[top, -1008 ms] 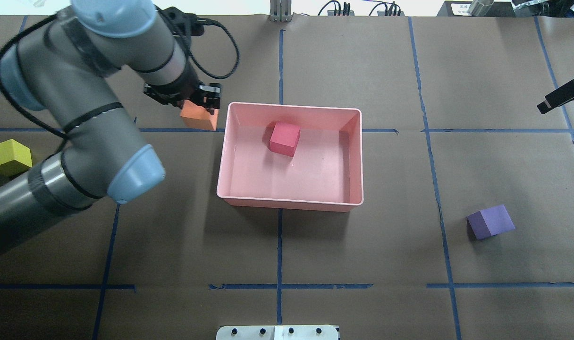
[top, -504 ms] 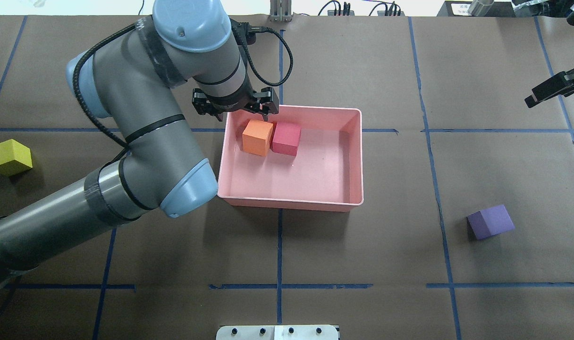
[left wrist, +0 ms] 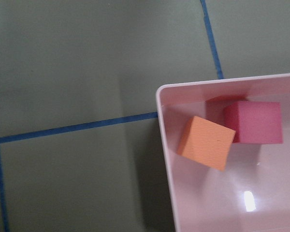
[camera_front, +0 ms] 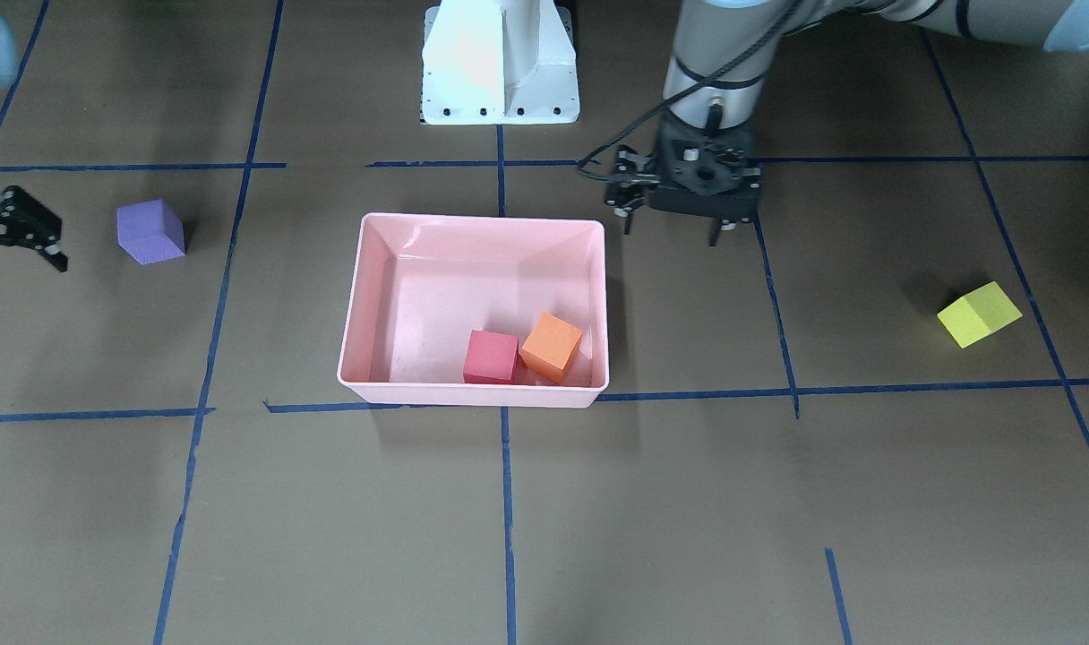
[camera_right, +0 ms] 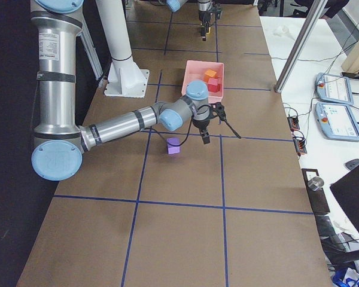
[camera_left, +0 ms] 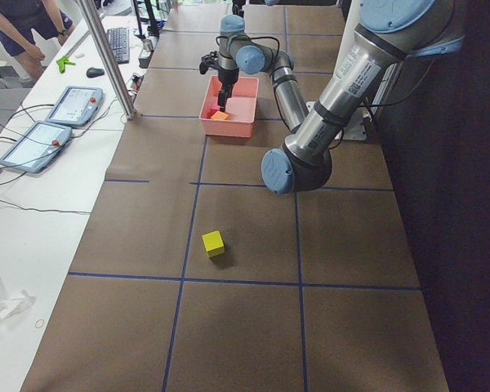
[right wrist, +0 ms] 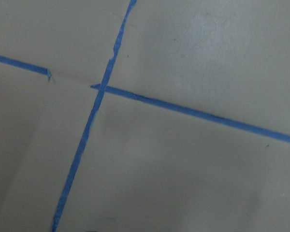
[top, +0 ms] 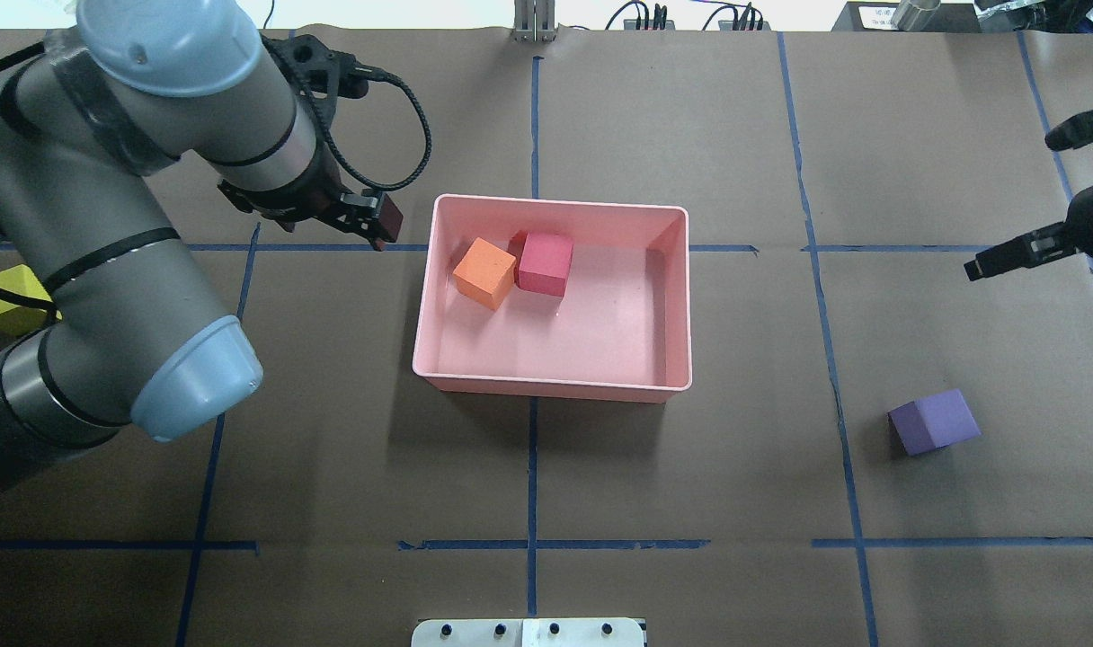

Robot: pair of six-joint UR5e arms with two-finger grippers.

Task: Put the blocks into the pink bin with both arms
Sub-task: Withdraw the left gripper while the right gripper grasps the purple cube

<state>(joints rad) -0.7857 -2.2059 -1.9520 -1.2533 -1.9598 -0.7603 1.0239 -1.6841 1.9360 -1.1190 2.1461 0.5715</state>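
1. Seen from overhead, the left tool has pulled back out of the pink bin. Half a second ago it hung over the bin's 11 o'clock corner. Now it sits outside the wall, at about 10 o'clock of the bin, with its fingers apart and nothing between them.
2. The orange block stays behind on the bin floor near the 10 o'clock corner. It has turned slightly askew to the walls, and one corner is against or just beside the red-pink block.
3. That makes two blocks delivered and two left on the worktop.
4. The right tool has drifted toward 6 o'clock along the worktop's 3 o'clock edge. Its fingers are spread wide and it carries nothing. It is closer to the purple block, which lies at 4 o'clock of the bin, though still apart from it.
5. The yellow-green block has not moved. It lies well out at 9 o'clock of the bin and looks like the left tool's likely next target.
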